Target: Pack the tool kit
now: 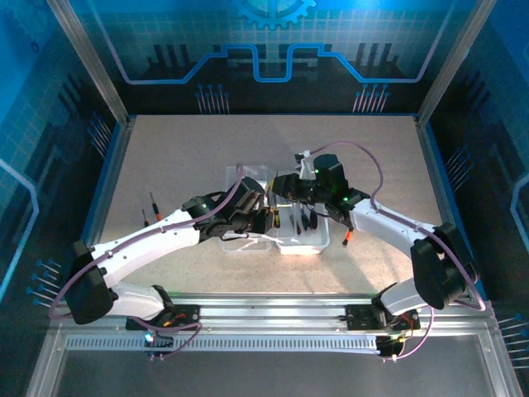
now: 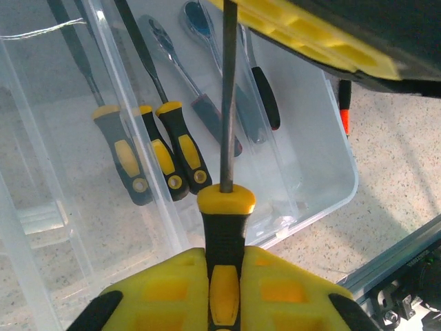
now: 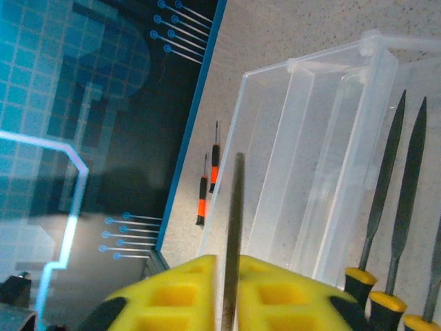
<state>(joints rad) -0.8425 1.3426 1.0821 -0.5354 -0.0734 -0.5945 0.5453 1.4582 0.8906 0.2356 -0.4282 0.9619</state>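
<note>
Seen from above, both arms meet over the clear tool case (image 1: 318,244) at the middle of the table (image 1: 190,141). The left wrist view shows the left gripper (image 2: 224,293) clamped on the handle of a black-and-yellow file (image 2: 222,221), above files (image 2: 185,148) lying in the case. The right wrist view shows the right gripper (image 3: 231,283) pinching the file's blade, and two red-handled screwdrivers (image 3: 201,203) near the table's left edge.

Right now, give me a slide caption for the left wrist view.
The left gripper holds a file by its handle over the case.
</note>
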